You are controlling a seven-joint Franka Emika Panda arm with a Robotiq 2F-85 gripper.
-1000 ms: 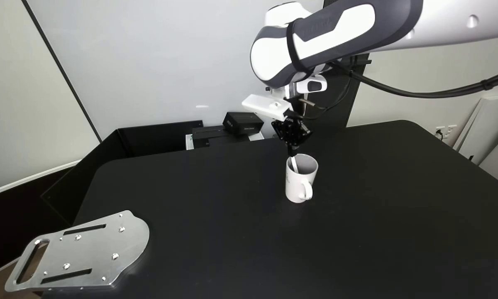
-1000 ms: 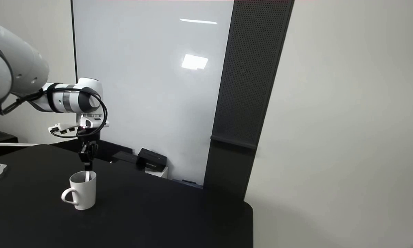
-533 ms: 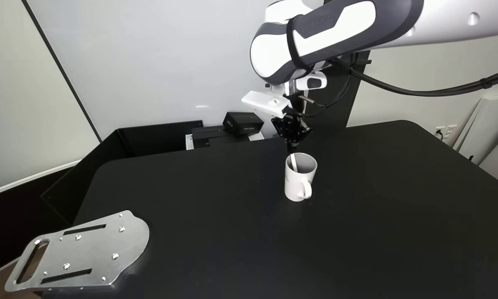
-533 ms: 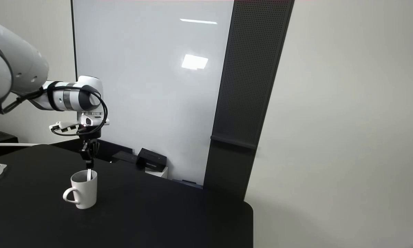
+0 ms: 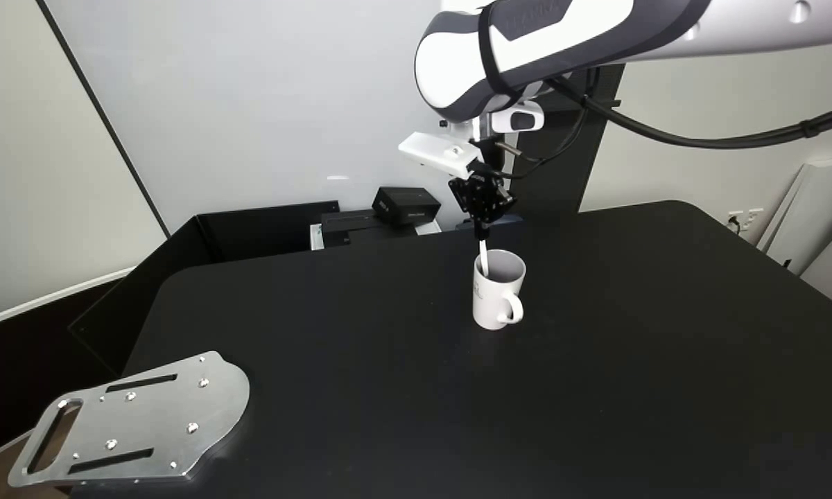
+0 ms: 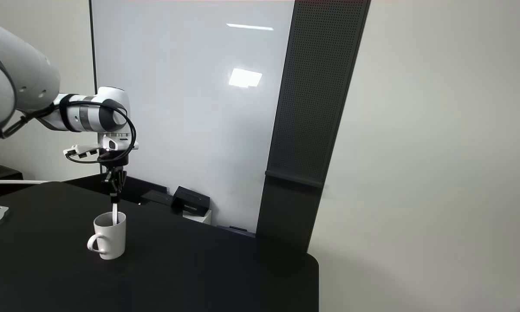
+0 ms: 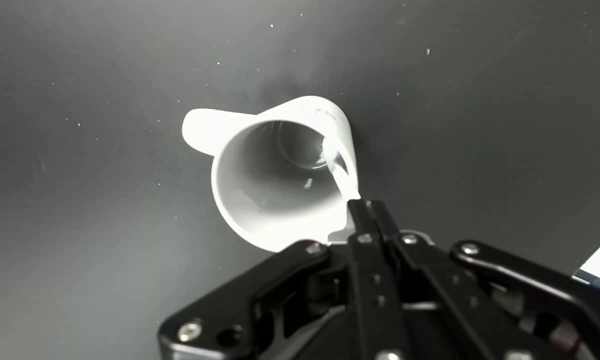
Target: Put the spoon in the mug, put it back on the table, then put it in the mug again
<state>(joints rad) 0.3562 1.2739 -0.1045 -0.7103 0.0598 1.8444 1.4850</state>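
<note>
Between the jaws, the spoon (image 7: 340,175) is clamped.

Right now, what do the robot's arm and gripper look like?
The arm is rounded, white with dark grey panels, faint lettering, a black strap, black cables and, near its end, a white box. The gripper is black, with slim fingers, jointed links and silver screws.

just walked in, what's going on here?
The robot arm has its fingers closed on the handle end of the white spoon, whose bowl is inside the white mug, close to the inner wall. The mug stands on the black table. The spoon isn't released yet; this moment alone doesn't tell whether it's the first or second time in the mug.
</note>
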